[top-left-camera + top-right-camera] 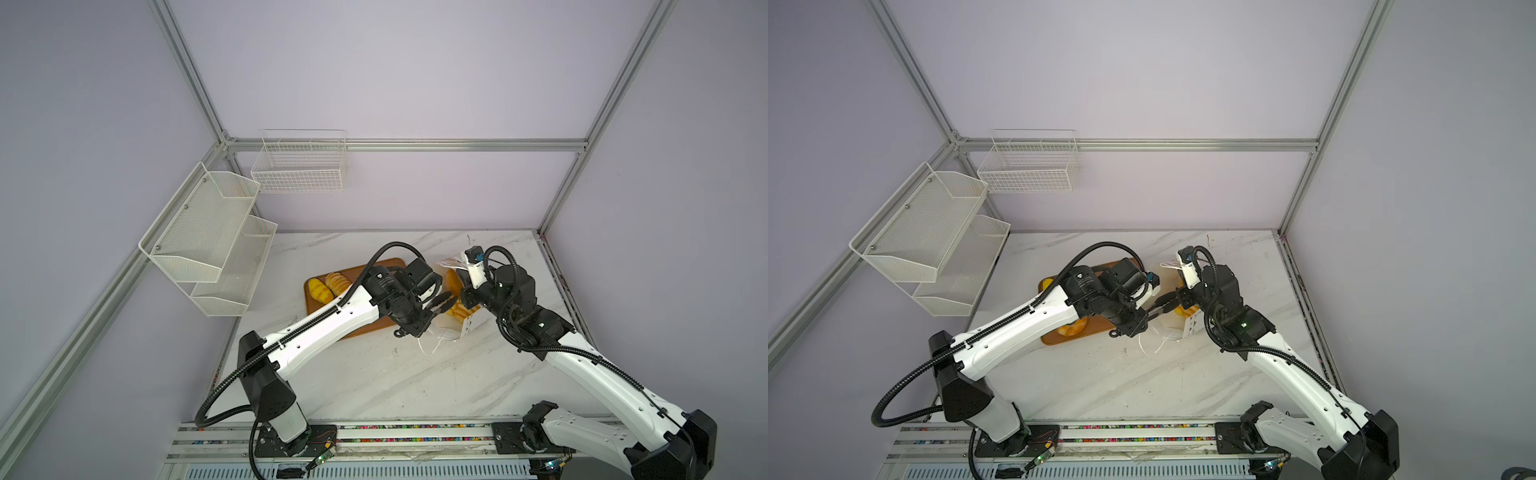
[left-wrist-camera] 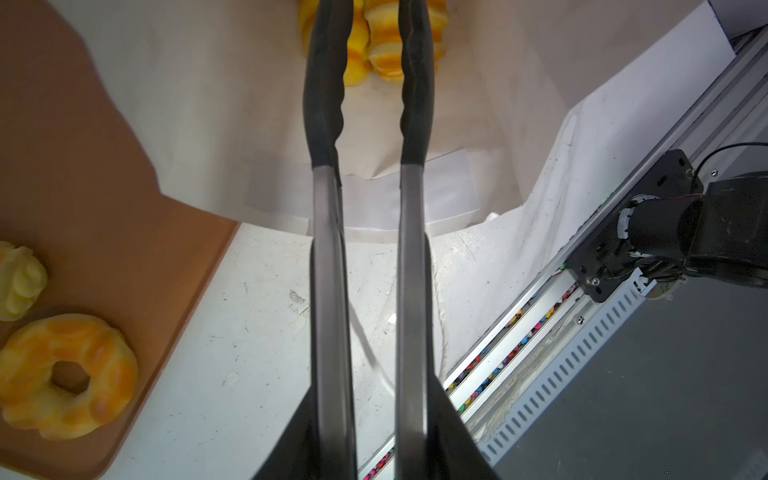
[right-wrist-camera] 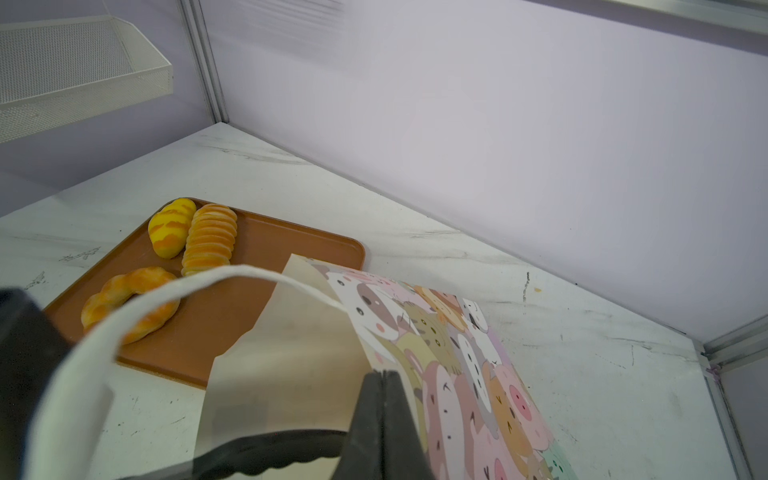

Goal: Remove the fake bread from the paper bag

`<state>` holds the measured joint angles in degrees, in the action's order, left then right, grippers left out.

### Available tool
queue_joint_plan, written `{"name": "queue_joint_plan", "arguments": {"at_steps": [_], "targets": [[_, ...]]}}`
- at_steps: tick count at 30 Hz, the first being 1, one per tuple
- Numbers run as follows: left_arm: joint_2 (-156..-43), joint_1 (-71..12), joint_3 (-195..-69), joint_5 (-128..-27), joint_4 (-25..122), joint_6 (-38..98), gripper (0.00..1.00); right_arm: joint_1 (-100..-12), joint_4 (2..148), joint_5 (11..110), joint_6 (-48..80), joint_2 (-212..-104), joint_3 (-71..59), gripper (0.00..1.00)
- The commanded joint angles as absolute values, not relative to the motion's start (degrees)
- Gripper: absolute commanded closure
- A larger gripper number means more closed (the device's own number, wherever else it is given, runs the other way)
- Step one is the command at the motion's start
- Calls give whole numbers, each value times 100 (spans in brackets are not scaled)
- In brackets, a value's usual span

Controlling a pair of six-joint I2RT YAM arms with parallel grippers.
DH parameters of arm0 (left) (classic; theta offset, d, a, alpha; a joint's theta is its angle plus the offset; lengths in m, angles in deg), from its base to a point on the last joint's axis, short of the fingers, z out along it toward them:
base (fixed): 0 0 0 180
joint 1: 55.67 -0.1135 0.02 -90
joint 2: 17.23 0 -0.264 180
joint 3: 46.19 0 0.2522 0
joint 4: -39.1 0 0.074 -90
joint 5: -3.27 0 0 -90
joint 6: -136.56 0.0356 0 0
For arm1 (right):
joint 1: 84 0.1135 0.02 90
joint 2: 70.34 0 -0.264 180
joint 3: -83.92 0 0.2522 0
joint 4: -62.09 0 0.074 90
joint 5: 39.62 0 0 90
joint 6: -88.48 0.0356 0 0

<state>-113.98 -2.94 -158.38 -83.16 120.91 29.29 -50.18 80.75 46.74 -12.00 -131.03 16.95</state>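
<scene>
Golden-yellow with orange banding and close ridges: that is how the fake bread [image 2: 376, 50] yet to come out is looking, two pieces showing side by side at the closed end of the paper bag [image 3: 469, 374]. The bag is lying on its side on the bench [image 1: 374, 374], a little right of the middle, its mouth facing the left arm.

The right gripper [image 3: 384, 376] is pinching the rim of the bag's upper wall, jaws fully closed on the paper, and is holding the mouth agape. The left gripper [image 1: 445, 302], fitted with long black-tipped fingers [image 2: 324, 104], is reaching in through that mouth. Its jaws are standing parted with a clear gap and nothing visibly clamped. The very tips are running out of the wrist view, so contact with the bread cannot be confirmed.

The bread is lying straight ahead of the left gripper, deeper in the bag, its long axes appearing to run roughly in line with the fingers. The left arm is the nearer; the right is occupied with the bag. In my judgement the coming move is depending on closing across the ridged width.

The brown tray [image 3: 270, 245], beside the bag towards the bench's left edge, is already carrying a ring doughnut [image 2: 104, 361] and other pieces.
</scene>
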Motion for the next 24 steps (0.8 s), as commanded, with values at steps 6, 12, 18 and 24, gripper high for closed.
{"name": "queue_joint_plan", "arguments": {"at_steps": [6, 12, 18, 24], "targets": [[-11965, -329, -16650, -8363, 11965, 2251, 57, -5007, 7755, 4792, -1022, -13046, 1715, 100], [-12221, -329, -16837, -8636, 11941, 2246, 56, -5006, 7690, 4947, -1007, -13083, 1769, 100], [-12487, -336, -16970, -8595, 11944, 2347, 55, -5005, 7655, 5021, -1004, -13114, 1776, 100], [-12743, -333, -16999, -8717, 11947, 2375, 55, -5007, 7657, 5012, -1004, -13100, 1778, 100]]}}
